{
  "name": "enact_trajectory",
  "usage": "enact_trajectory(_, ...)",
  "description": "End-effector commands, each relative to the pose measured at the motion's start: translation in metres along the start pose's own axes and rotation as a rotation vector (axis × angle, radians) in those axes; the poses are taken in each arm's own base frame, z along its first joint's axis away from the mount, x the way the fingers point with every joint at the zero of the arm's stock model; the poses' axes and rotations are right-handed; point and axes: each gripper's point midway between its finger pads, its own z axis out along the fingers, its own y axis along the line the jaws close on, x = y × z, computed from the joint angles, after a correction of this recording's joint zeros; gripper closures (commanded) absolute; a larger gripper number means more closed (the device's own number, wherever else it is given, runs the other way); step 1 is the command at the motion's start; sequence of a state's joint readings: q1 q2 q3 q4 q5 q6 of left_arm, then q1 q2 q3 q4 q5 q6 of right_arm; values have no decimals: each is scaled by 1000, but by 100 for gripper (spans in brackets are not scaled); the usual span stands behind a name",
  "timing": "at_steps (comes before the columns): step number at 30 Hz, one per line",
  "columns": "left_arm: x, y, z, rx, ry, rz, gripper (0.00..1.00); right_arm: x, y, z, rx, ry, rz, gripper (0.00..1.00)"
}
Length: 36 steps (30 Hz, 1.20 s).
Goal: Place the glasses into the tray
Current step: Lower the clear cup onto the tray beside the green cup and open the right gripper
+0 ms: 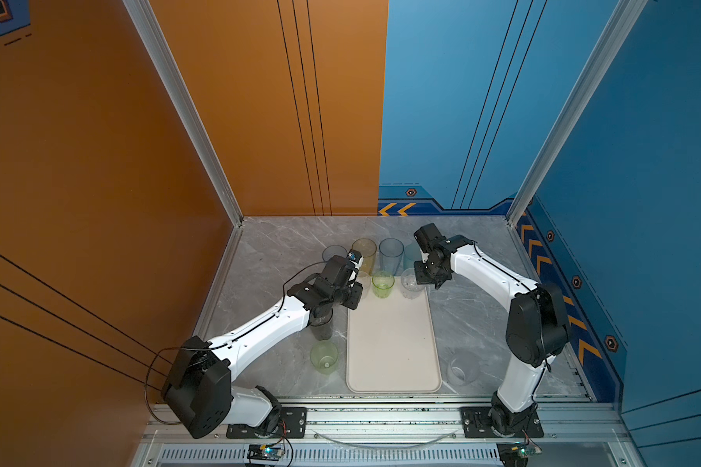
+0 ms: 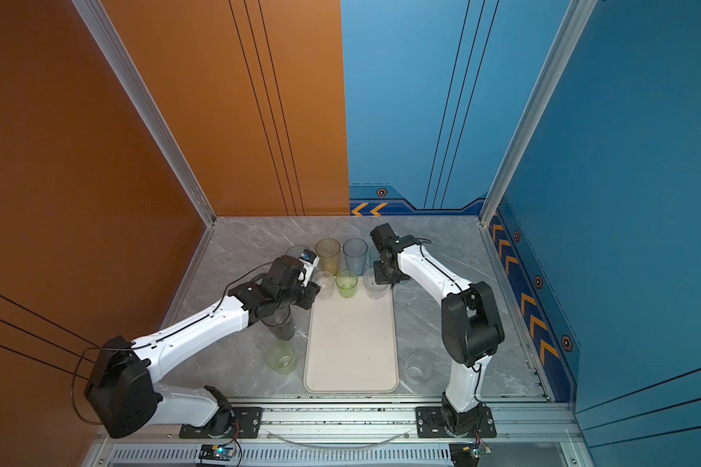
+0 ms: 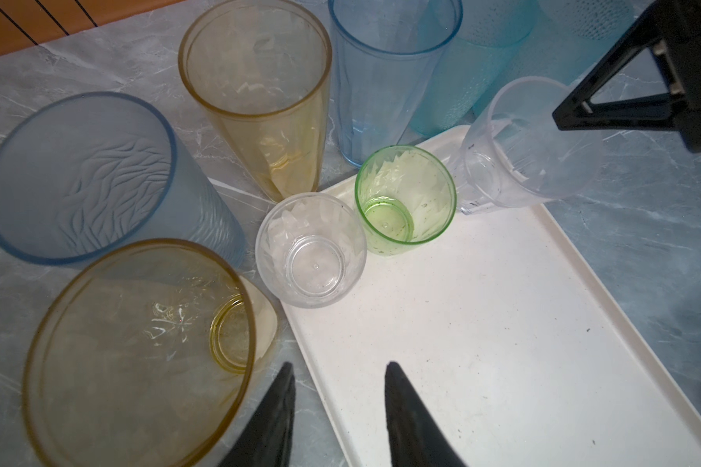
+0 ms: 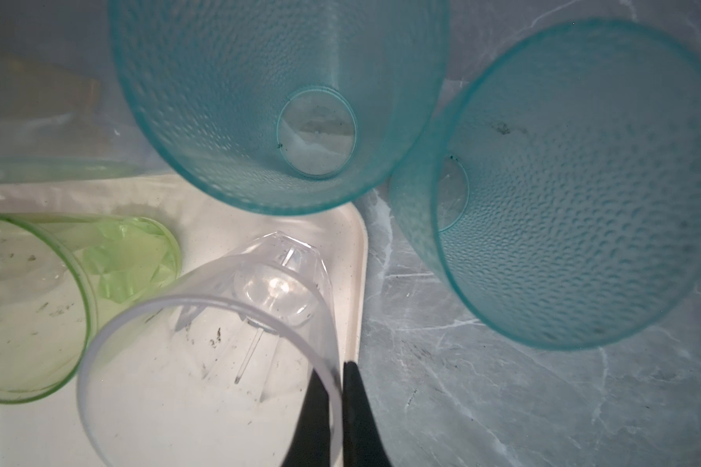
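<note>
Fingers [image 4: 361,412] of the right gripper [image 4: 334,404] are pinching the thin wall of the tall clear plastic tumbler [image 4: 203,364], one inside the rim and one outside. That tumbler leans at the far right corner of the flat cream-white rectangular tray [image 1: 393,347], just right of centre in both top views. I cannot tell whether its base bears on the tray. The left gripper [image 3: 336,404] has its fingers spread with nothing between them, above the tray's left edge.

A hold on one side of the rim lets the tumbler swing or slip. Its base is close to the tray's raised corner, where it could catch and topple. A teal dimpled tumbler [image 4: 280,101] and a second teal tumbler [image 4: 583,182] crowd just behind it on the grey marble table [image 1: 474,307]. The short green faceted tumbler [image 1: 382,283] stands just beside it on the tray, so a careless sideways withdrawal could knock any of them.
</note>
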State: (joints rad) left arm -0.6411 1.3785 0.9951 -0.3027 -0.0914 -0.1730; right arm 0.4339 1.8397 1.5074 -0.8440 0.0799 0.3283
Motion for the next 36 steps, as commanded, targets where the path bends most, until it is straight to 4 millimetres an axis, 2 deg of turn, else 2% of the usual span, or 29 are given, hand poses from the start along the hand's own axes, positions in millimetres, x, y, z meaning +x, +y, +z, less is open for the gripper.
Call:
enact_trajectory(1,6,0,1,15,15,9,61,-10,8,-4,-18,-17,-23,100)
enact_trajectory(12,7,2,1,11,21,13,61,-10,15,5,-32,14,-34,96)
enact_trajectory(16,6,3,0,10,20,13,61,-10,15,5,-32,18,-37,89)
enact_trajectory(24,5,1,0,18,17,10,61,-11,16,2,-38,14,-40,81)
enact_trajectory(29,4,-1,-1,26,15,14,62,-13,16,-2,-41,2,-40,76)
enact_trajectory(36,1,-12,-5,44,2,39,62,-17,15,-23,-52,-47,-37,71)
